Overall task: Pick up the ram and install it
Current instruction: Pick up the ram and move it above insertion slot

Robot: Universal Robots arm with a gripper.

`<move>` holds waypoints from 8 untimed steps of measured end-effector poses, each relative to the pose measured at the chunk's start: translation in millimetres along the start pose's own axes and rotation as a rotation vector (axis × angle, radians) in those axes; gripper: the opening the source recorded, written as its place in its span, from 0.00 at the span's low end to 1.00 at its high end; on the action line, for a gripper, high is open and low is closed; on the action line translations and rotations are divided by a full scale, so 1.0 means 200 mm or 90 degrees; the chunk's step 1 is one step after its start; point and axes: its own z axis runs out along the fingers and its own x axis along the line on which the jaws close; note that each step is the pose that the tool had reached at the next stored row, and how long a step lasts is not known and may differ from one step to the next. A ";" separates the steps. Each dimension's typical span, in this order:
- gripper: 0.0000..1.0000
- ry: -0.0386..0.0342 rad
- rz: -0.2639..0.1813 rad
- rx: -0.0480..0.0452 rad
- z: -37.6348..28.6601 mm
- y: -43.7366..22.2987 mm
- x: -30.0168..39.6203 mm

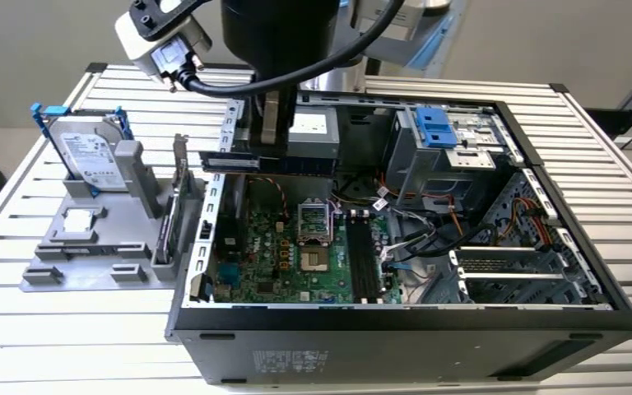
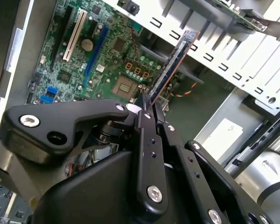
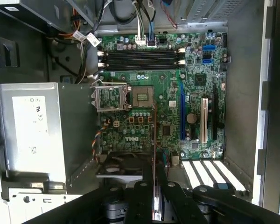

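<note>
My gripper (image 1: 274, 141) hangs over the back end of the open computer case (image 1: 579, 271), shut on the ram (image 1: 253, 161). In the exterior view the ram lies level, a dark narrow stick just below the fingers. The second wrist view has the black fingers (image 2: 147, 140) clamped on the middle of the ram (image 2: 173, 63), which juts out over the green motherboard (image 2: 98, 46). The first wrist view sees the ram (image 3: 154, 140) edge-on as a thin line above the board, with the black memory slots (image 3: 140, 59) at the board's far end. The slots (image 1: 362, 259) stand bare.
A silver hard drive with blue rails (image 1: 83, 152) and an upright card with a metal bracket (image 1: 174, 197) sit on a grey fixture (image 1: 85, 255) at the exterior view's left. Inside the case are the power supply (image 3: 35, 130), loose cables (image 1: 404, 222) and a drive cage (image 1: 448, 140).
</note>
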 end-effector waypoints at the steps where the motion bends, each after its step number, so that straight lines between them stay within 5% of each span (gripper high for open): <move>1: 0.00 0.0000 0.000 0.0000 0.000 0.006 0.000; 8: 0.00 0.0002 0.002 -0.0001 -0.002 0.043 0.002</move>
